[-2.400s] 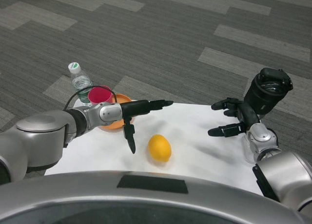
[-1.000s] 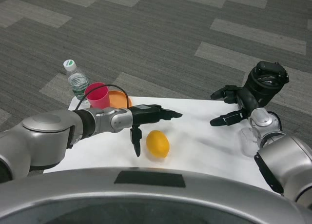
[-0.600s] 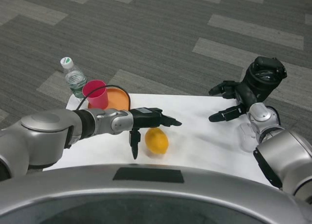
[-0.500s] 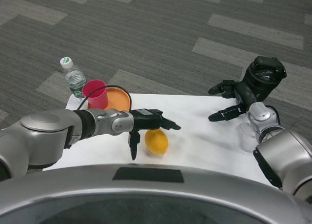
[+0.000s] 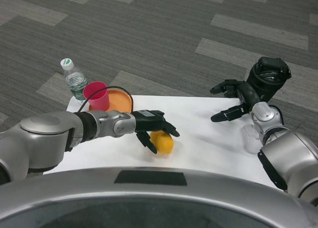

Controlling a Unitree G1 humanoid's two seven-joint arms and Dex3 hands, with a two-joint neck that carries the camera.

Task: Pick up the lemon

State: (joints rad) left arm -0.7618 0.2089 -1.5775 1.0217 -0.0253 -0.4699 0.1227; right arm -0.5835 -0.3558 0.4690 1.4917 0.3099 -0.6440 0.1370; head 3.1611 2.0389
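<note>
The lemon [image 5: 162,142], a smooth, oval, orange-yellow fruit with a slight sheen, lies on the white table [image 5: 208,148] near its front edge, left of centre. The left hand [image 5: 153,129], black and segmented, is draped over the lemon from the left: its upper fingers [image 5: 168,128] reach across the top of the fruit, and a lower digit curls against the near-left side. The fingers touch the fruit and are partly curled round it, but the lemon rests on the table surface; whether the grasp is firm cannot be told. The left forearm [image 5: 74,133] is a smooth, rounded, silver shell, narrowing to a grey wrist with a thin black cable looping above it.

Behind the forearm, at the table's far-left corner, stands a bright pink cup [image 5: 97,96], cylindrical and open-topped, in front of a shallow round orange plate [image 5: 119,101]. Left of the cup stands a clear, ribbed plastic bottle [image 5: 74,81] with a white cap.

The right hand [image 5: 232,102] hovers over the table's right side, well apart from the lemon, its black fingers spread wide and holding nothing. The right forearm [image 5: 290,161] is likewise a glossy silver shell. A black cylindrical part [image 5: 269,79] stands behind that hand. Just beside the right wrist, a clear, glassy item [image 5: 250,137] stands on the table; its shape is hard to make out.

The floor [image 5: 149,34] is carpet in dark grey ribbed tiles with paler grey rectangles.
</note>
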